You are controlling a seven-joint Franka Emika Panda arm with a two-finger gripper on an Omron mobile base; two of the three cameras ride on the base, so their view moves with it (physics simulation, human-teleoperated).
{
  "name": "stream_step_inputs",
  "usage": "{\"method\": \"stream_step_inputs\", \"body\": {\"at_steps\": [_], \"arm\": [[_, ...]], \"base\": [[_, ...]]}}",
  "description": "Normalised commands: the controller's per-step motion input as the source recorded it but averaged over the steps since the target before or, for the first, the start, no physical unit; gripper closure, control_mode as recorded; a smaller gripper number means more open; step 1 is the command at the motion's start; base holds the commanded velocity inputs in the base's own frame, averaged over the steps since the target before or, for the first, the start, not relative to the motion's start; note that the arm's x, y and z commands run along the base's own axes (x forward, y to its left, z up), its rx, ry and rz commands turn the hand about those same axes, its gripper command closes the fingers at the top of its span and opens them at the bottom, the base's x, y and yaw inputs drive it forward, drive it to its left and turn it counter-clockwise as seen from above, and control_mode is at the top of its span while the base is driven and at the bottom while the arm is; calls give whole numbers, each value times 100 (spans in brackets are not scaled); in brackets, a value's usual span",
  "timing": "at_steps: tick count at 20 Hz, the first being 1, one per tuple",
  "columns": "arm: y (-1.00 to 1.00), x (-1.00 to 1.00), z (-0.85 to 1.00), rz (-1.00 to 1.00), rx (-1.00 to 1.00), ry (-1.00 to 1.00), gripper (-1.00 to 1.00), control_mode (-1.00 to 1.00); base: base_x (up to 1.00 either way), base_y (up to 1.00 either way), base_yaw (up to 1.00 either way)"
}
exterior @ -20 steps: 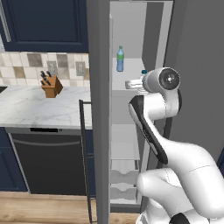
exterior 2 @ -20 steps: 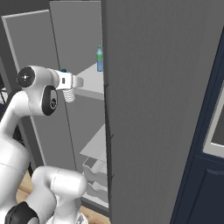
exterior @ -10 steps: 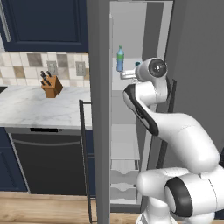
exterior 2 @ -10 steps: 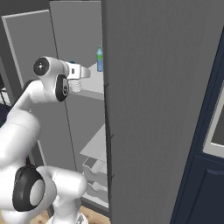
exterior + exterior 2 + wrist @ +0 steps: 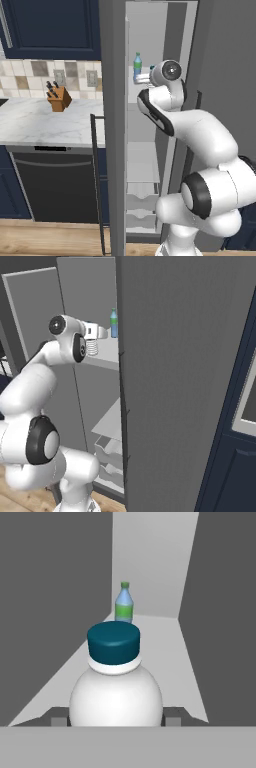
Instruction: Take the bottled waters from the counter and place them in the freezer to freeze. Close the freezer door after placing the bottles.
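- The arm is reaching up into the open freezer (image 5: 150, 40), its jaws (image 5: 116, 719) pointing toward the back wall.
- The jaws are clenching the white bottle (image 5: 116, 694), the one with the blue cap; in the hand view its body is sitting between the two dark tips, cap pointing up.
- In the right base view the ribbed side of this white bottle (image 5: 92, 347) is showing just under the wrist, above the front of a white shelf (image 5: 107, 360).
- The green-capped bottle (image 5: 124, 603) is standing upright on that shelf (image 5: 160, 642), farther in and near the back wall, apart from the held one.
- In the left base view the green-capped bottle (image 5: 137, 66) is standing just beside the wrist.
- The freezer door (image 5: 112, 125) is standing open, edge-on to the left base camera, with its dark bar handle (image 5: 96, 180) toward the marble surface (image 5: 45, 125).
- A knife block (image 5: 58, 97) is resting on that surface by the tiled wall.
- White drawers (image 5: 141, 210) are sitting low in the freezer.
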Motion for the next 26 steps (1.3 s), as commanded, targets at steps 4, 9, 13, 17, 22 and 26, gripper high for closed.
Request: {"method": "stream_step_inputs", "body": {"at_steps": [4,9,13,17,22,26], "arm": [[0,44,0,0,0,0,100,-100],[0,32,-8,0,0,0,100,-100],[-3,16,-29,0,0,1,100,-100],[-2,7,-27,0,0,0,100,-100],[0,5,-22,0,0,0,100,-100],[0,9,-21,0,0,0,100,-100]], "base": [[0,0,0],[0,0,0],[0,0,0],[0,0,0],[0,0,0],[0,0,0]]}}
